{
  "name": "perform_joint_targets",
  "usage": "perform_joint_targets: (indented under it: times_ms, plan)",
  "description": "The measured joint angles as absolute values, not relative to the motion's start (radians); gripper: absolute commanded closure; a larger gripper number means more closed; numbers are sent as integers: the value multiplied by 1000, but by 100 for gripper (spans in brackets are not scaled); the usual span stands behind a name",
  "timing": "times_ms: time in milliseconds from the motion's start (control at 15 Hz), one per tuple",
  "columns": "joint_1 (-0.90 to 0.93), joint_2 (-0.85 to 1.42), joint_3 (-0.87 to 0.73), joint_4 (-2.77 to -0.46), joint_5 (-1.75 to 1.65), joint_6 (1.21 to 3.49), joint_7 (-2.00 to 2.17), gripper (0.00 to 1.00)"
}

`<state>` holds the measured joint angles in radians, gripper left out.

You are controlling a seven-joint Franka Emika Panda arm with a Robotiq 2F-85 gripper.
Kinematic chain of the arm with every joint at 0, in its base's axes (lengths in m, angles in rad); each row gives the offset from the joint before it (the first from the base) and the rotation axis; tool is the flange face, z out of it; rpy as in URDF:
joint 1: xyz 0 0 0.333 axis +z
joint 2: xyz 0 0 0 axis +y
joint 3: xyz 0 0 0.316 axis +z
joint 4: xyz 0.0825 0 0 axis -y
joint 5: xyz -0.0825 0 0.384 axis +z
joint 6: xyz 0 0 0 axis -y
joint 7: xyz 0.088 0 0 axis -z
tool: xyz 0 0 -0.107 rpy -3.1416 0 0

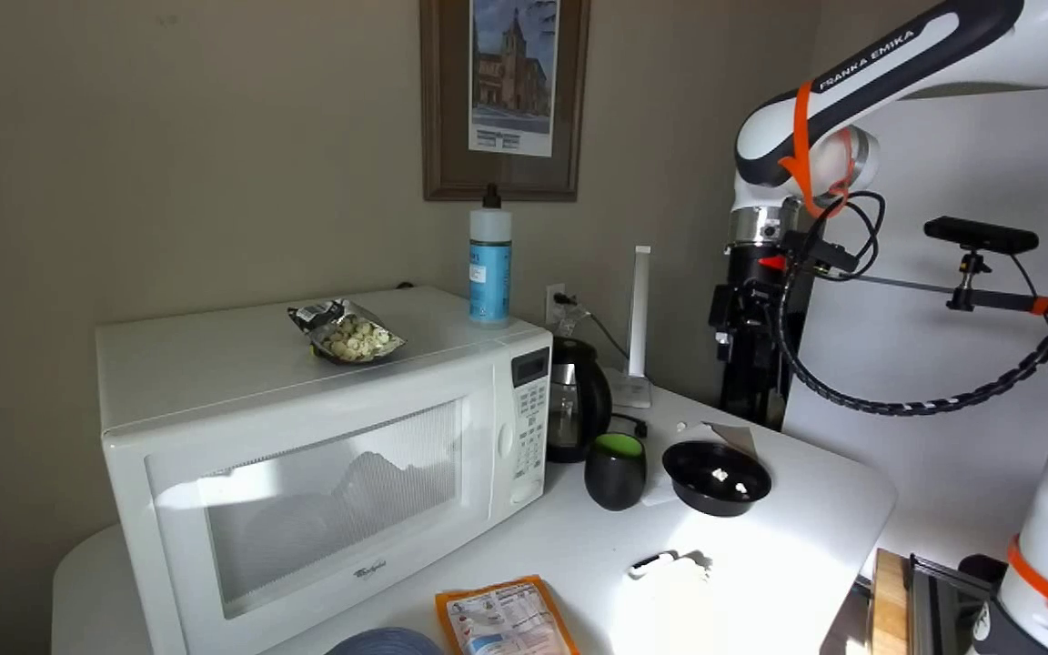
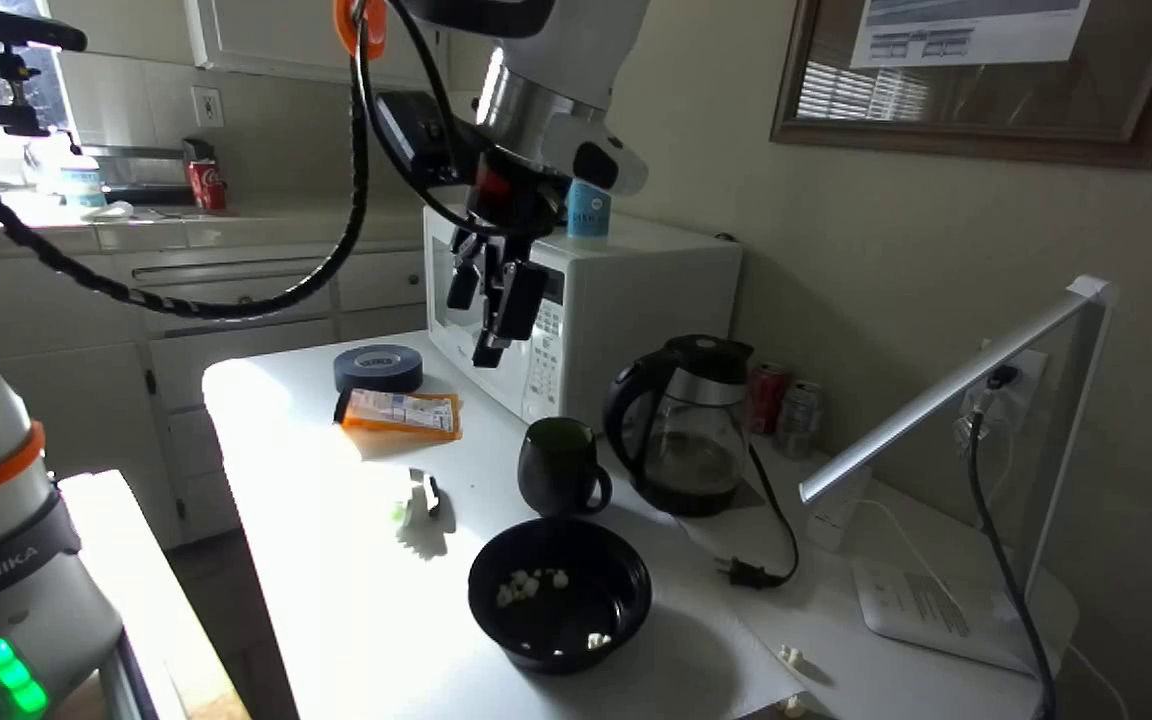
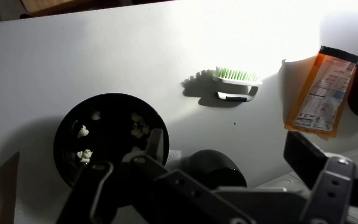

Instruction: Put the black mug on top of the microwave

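The black mug [image 1: 615, 480] stands upright on the white table, with a green inside, between the microwave and a black bowl. In an exterior view the mug [image 2: 551, 478] shows its loop handle towards the kettle. The white microwave [image 1: 306, 509] stands against the wall; its side [image 2: 651, 320] shows in an exterior view. My gripper [image 2: 491, 315] is open and empty, held above the table. In the wrist view the gripper [image 3: 227, 144] has its fingers wide apart; the mug [image 3: 210, 163] lies below, between and beyond them, its lower part hidden by the gripper.
On the microwave stand a blue bottle [image 1: 489, 282] and an open snack bag [image 1: 351, 337]. A kettle [image 2: 696, 430] stands close to the mug. The black bowl [image 2: 561, 600] holds popcorn. A brush [image 3: 238, 82], an orange packet [image 3: 320, 93] and a tape roll [image 2: 378, 368] lie on the table.
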<state>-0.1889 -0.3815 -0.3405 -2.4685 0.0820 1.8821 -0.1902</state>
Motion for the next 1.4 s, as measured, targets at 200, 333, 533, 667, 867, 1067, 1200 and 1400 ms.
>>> perform_joint_targets:
  times_ms: [200, 333, 533, 667, 867, 1067, 1200, 1400]
  plan:
    - [-210, -268, -358, -2407, 171, 1947, -136, 0]
    - [-227, -181, -369, -2380, 230, 2016, -106, 0]
    - [-253, -34, -373, -2348, 332, 2141, -65, 0]
    - [-265, 65, -373, -2322, 381, 2203, -41, 0]
    - [-268, 129, -372, -2290, 398, 2214, -28, 0]
    - [-274, 130, -360, -2285, 393, 2214, 63, 0]
    - [-270, 137, -338, -2276, 392, 2214, 201, 0]
    - [-251, 173, -301, -2256, 396, 2221, 410, 0]
